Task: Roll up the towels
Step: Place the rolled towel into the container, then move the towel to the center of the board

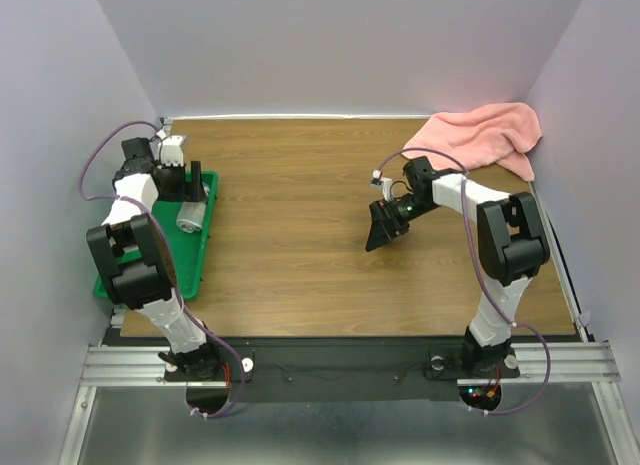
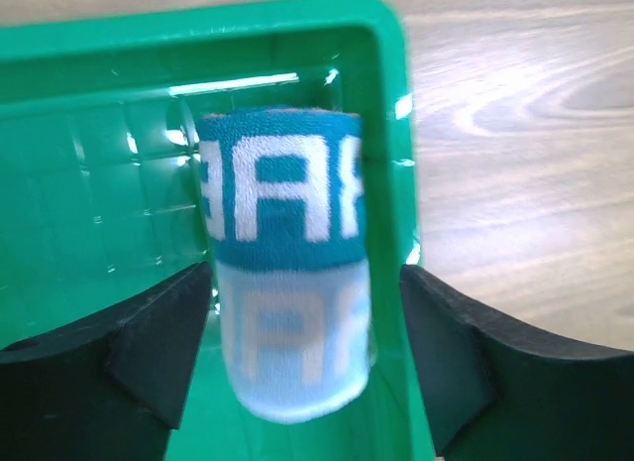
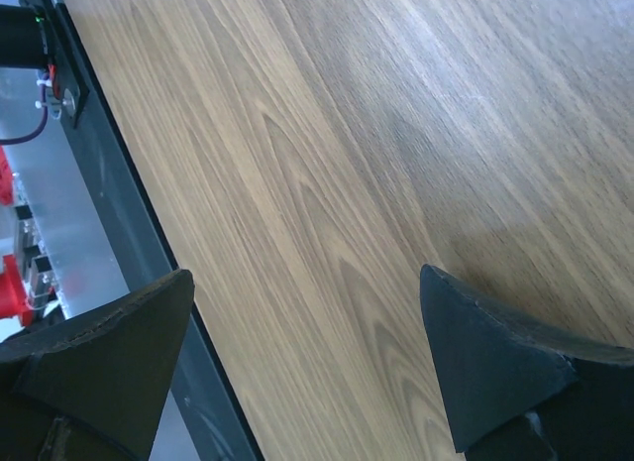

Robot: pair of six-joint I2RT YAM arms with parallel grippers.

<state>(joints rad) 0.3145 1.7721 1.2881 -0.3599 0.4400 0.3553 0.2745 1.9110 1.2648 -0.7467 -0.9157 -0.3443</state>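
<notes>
Two fingers (image 2: 149,352) of left gripper (image 2: 304,275) spread wide, flanking but not clasping rolled teal-and-pale-blue terry towel (image 2: 287,233) with white letters, lying in green plastic tray (image 2: 99,183). Right gripper (image 3: 305,278) likewise wide open, empty, above brown wood-grain tabletop (image 3: 396,104). Crumpled salmon-pink terry towel (image 1: 480,133) heaped in far right corner.

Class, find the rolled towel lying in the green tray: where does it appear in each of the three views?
Top external: left side, rolled towel inside the green tray.
Left wrist: centre of the picture, in the tray.
Right wrist: not in it.
Shared landmark: the green tray.
</notes>
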